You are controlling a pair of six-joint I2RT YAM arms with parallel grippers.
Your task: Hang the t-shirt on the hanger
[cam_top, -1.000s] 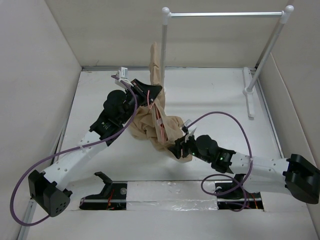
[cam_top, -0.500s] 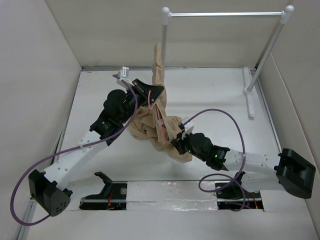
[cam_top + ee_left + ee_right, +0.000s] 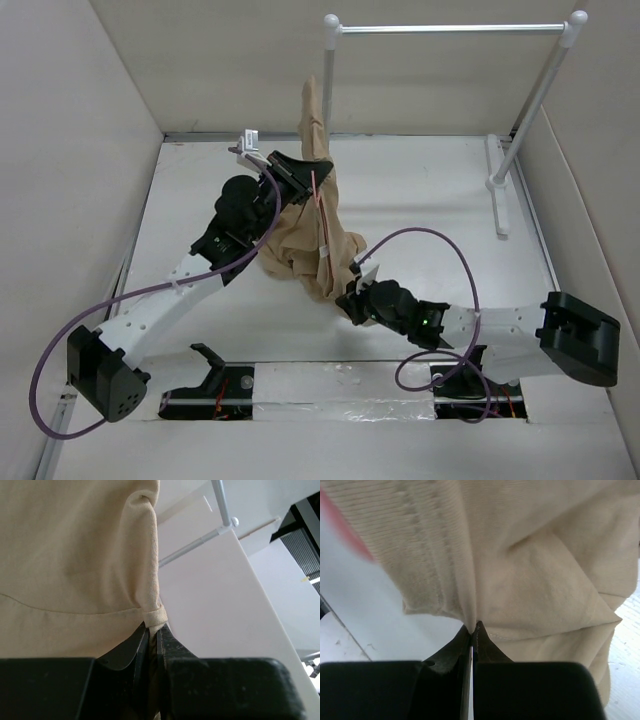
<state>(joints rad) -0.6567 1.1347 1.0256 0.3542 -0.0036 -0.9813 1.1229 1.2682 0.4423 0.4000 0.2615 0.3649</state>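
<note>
The tan t-shirt (image 3: 298,250) hangs bunched between both arms, one end rising in front of the back wall. Part of the pink hanger (image 3: 322,218) shows as a thin wire running down through its folds; the rest is hidden. My left gripper (image 3: 312,180) is raised above the table and shut on a folded hem of the t-shirt (image 3: 152,617). My right gripper (image 3: 346,294) is low at the shirt's near right edge, shut on a pinch of the t-shirt (image 3: 520,580). A pink blur of the hanger (image 3: 342,525) shows in the right wrist view.
A tall white rack with a metal bar (image 3: 450,28) stands at the back right, its foot (image 3: 497,185) on the table. Pale walls close in the table on the left, back and right. Purple cables loop beside both arms.
My right gripper has moved slightly down at the shirt's edge and closed on the fabric. My left gripper has lifted its hold slightly up and to the right.
</note>
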